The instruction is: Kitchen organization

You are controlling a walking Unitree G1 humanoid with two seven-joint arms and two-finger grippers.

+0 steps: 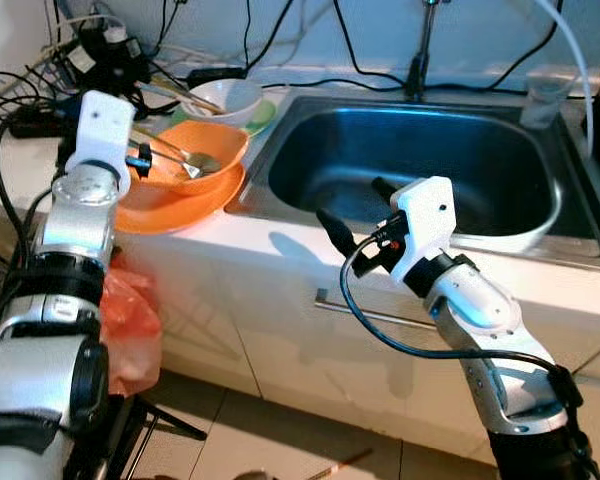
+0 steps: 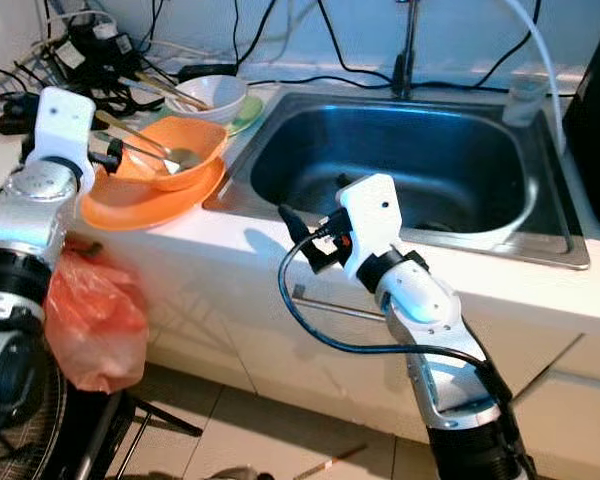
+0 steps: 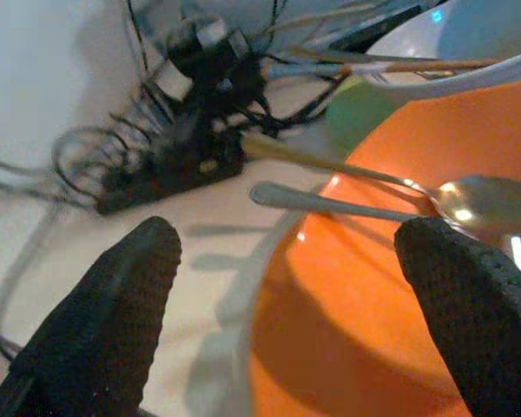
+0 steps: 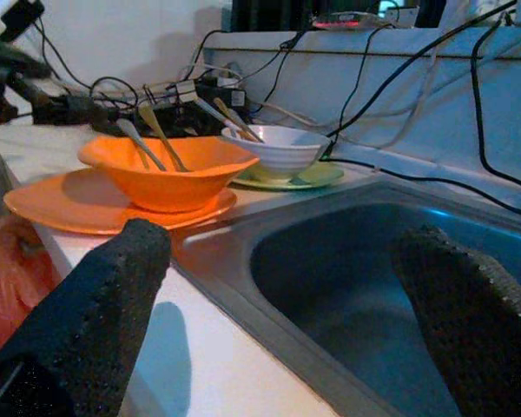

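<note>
Little looks done: the left end effector point(image 1: 148, 158), released, hovers at the orange bowl point(image 1: 195, 160) with its spoons point(image 1: 185, 160) on the bench point(image 1: 280, 235), while the right end effector point(image 1: 352, 215), also released and empty, waits at the sink point(image 1: 420, 170).

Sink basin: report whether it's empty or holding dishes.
Empty as far as visible. The sink shows bare steel; its near floor is hidden behind the rim. The dishes, including the orange bowl, sit on the counter beside it.

White counter point(image 1: 280, 245): orange plate point(image 1: 170, 212), sink point(image 1: 420, 165).
</note>
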